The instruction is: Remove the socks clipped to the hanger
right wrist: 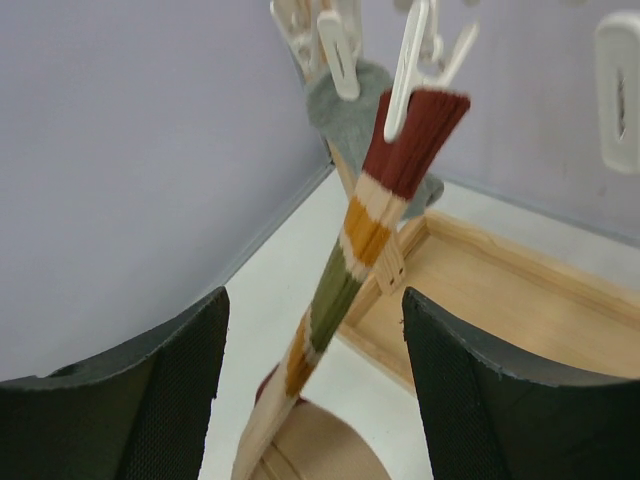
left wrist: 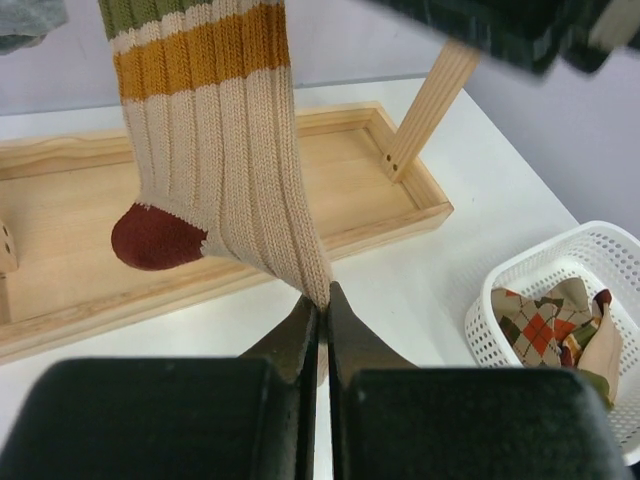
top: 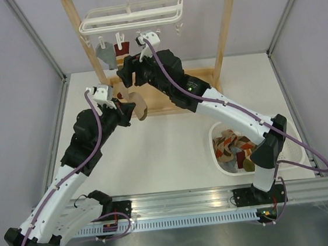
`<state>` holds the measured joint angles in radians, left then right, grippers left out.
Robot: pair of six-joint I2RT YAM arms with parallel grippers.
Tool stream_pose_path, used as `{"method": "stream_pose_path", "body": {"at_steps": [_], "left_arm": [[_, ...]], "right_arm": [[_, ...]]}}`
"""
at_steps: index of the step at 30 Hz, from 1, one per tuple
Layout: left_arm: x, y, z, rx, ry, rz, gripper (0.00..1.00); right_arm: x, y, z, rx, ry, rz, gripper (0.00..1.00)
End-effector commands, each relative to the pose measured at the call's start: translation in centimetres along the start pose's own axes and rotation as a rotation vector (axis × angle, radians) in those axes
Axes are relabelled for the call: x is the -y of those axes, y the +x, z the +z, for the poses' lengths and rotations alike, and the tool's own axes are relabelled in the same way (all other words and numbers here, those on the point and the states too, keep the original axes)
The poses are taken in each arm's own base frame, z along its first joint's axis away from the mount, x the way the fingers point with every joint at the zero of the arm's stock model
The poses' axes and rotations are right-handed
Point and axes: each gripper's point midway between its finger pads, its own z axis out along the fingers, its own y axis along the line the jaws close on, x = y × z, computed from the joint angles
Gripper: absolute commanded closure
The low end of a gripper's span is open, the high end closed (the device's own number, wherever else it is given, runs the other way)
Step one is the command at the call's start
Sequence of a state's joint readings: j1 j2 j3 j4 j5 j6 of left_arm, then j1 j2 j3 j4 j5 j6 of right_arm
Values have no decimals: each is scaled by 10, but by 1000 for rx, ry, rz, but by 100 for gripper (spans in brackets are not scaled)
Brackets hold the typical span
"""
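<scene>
Top external: pinches striped sock [top: 140,102] well below hanger [top: 132,16] with left gripper [top: 131,111]
Left wrist: clamps tight on striped sock's mid-foot
Right wrist: spreads right gripper [right wrist: 312,300] wide around striped sock, clipped under hanger beside 1 grey sock [right wrist: 345,105]

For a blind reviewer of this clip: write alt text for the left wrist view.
The left hand is shut on the foot of a hanging tan sock with mustard and green bands and a dark red heel. Behind it lies a wooden tray; a white basket at right holds argyle socks.
</scene>
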<state>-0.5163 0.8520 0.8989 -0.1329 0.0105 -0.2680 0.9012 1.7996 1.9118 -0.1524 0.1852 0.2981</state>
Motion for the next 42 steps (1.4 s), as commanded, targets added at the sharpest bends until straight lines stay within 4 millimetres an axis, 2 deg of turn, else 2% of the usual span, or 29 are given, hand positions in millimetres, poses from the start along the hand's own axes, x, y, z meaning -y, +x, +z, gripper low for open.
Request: {"method": "stream_pose_path", "body": {"at_steps": [1,2,3,4,5,6,7,8,11,16,22,23,24,35,42], "left_arm": [[9,-5,-3,13,46,-14,98],[9,-4,-3,11,46,-15,98],[9,-5,-4,14,48,-14,98],[9,-5,-4,14,48,-14,98],[9,-5,-5,14,51,-12,98],[10,-6,-5,17,53,-12,98],[11,-6,-6,18,62,-10,98],[12,-6,-6,18,65,-10,98],[15,-5,-7,19,80,-11,98],[19,-7,-9,23,105,-13,98],[24,-5,-10,19,135,-13,98],[24,-4,-10,17,138,-15,98],[26,-4,-9,14,145,-15,98],[32,2,-6,-7,184,-25,98],[33,5,-5,-19,193,-23,98]], "right_arm": [[0,-27,9,65,35,-30,25],[-1,-37,10,83,46,-31,25],[1,-39,12,87,53,-37,25],[2,-31,20,72,62,-42,25],[2,-41,21,91,63,-38,25],[3,-42,24,94,63,-36,25],[3,-35,30,82,64,-34,24],[3,-42,31,97,62,-29,24],[5,-46,37,108,63,-22,24],[16,-52,46,129,85,-16,24],[32,-67,57,170,95,-14,23],[31,-75,56,188,80,-12,23],[36,-73,61,186,84,-13,23],[36,-86,76,242,0,6,21],[35,-89,81,267,-7,8,25]]}}
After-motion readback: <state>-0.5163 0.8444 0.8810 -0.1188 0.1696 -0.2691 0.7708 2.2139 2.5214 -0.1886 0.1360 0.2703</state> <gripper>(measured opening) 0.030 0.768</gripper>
